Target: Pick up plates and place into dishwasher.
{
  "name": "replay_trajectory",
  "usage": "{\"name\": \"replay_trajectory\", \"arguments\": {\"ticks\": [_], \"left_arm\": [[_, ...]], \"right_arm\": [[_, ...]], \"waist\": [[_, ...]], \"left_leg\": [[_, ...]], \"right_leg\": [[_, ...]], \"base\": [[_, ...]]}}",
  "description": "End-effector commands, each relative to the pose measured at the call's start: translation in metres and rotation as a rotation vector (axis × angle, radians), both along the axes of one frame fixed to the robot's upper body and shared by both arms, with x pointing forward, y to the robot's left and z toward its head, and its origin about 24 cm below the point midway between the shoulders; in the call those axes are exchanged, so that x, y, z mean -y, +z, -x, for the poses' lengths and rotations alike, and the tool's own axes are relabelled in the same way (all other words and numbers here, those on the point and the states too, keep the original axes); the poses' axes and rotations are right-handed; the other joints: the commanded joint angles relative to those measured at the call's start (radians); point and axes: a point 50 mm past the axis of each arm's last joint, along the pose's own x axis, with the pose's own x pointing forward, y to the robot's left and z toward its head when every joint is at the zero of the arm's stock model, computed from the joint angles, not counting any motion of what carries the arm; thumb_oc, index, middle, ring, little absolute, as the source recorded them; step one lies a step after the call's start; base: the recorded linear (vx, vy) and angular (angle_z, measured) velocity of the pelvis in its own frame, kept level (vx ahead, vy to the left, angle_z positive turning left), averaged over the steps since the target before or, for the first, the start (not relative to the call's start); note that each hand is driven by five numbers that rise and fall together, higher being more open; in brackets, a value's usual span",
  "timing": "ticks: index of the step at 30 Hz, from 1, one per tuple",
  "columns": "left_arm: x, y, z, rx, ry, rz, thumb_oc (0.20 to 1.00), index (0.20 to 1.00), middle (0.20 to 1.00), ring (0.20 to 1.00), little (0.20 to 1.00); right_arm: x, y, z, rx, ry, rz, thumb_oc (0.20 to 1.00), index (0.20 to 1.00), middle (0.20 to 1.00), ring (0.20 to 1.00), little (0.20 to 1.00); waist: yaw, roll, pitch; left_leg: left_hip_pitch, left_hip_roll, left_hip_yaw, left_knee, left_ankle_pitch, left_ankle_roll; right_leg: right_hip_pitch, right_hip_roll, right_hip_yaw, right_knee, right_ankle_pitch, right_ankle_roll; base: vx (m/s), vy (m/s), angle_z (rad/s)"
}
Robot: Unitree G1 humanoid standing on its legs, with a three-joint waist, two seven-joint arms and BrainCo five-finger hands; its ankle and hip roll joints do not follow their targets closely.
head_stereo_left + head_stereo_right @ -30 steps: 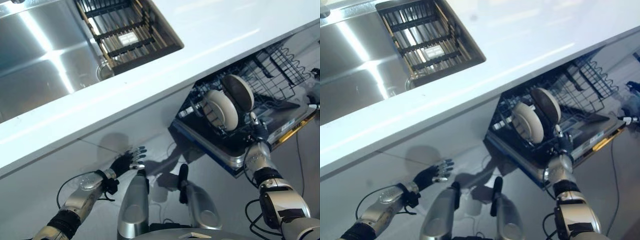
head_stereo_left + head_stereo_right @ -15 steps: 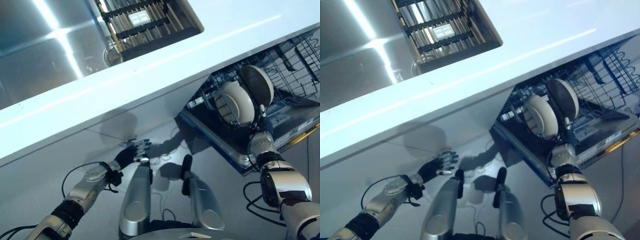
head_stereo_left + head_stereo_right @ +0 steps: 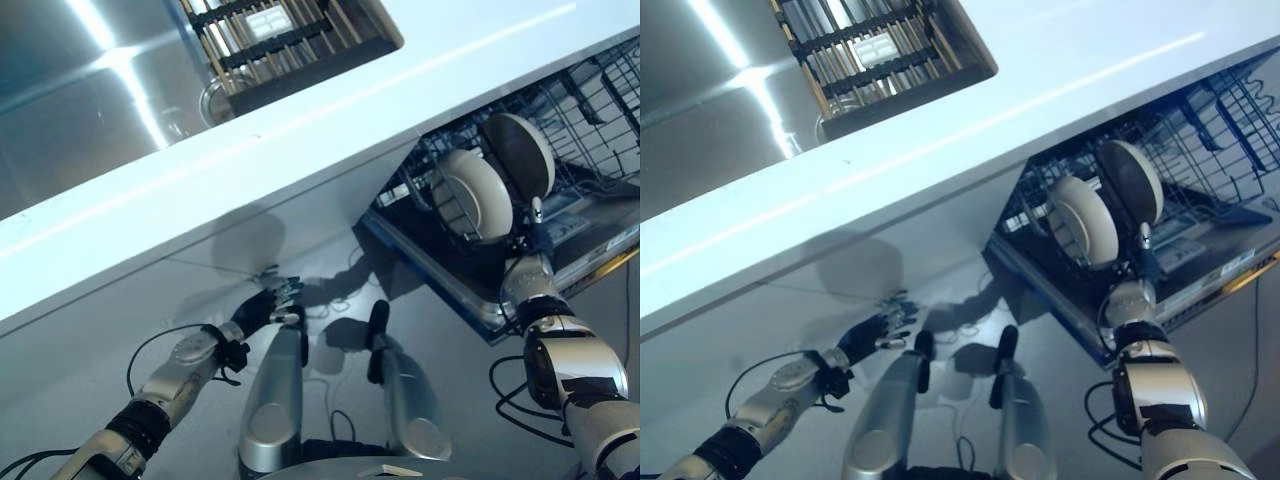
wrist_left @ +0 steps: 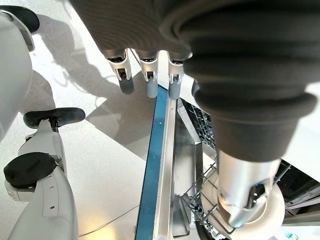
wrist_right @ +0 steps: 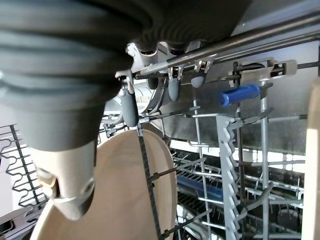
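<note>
Right hand [image 3: 538, 243] moved nearer plates [image 3: 478, 195] — fingers relaxed, holding nothing; white countertop [image 3: 300, 110] above rack [image 3: 590, 110].

Two plates [image 3: 470, 195] upright in dishwasher rack [image 3: 590, 110]

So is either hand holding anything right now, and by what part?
Nothing is held. The right hand hangs open over a plate standing in the rack; the left hand is open by the floor.

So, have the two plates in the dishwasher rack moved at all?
No. The plates stand in the same slots of the rack as before; the whole view shifted, so the camera moved.
</note>
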Motion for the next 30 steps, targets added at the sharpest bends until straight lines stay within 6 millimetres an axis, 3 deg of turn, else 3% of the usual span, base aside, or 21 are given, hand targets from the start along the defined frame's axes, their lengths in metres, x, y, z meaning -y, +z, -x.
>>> {"name": "replay_trajectory", "arguments": {"ticks": [1,16,30], "left_arm": [[0.016,0.007,0.009,0.056,-0.027,0.102,1.000,1.000,1.000,1.000,1.000],[0.021,0.007,0.012,0.056,-0.024,0.139,1.000,1.000,1.000,1.000,1.000],[0.022,0.008,0.016,0.044,-0.027,0.135,1.000,1.000,1.000,1.000,1.000]], "right_arm": [[-0.008,0.090,-0.030,0.294,0.069,0.180,1.000,1.000,1.000,1.000,1.000],[-0.014,0.137,-0.045,0.253,0.111,0.328,1.000,1.000,1.000,1.000,1.000],[-0.015,0.152,-0.047,0.332,0.144,0.314,1.000,1.000,1.000,1.000,1.000]], "waist": [[0.010,0.040,-0.010],[0.036,0.066,-0.010],[0.067,0.069,-0.010]], "left_leg": [[0.009,-0.021,-0.014,-0.118,0.077,0.030],[0.015,-0.025,-0.025,-0.134,0.092,0.020],[0.019,-0.008,-0.043,-0.144,0.098,0.001]], "right_leg": [[0.019,0.028,-0.022,0.078,-0.060,-0.013],[0.033,0.020,-0.040,0.089,-0.093,-0.025],[0.054,0.021,-0.090,0.101,-0.125,-0.037]], "base": [[0.00,0.000,0.00],[0.00,0.028,-0.01],[0.01,-0.004,0.11]]}}
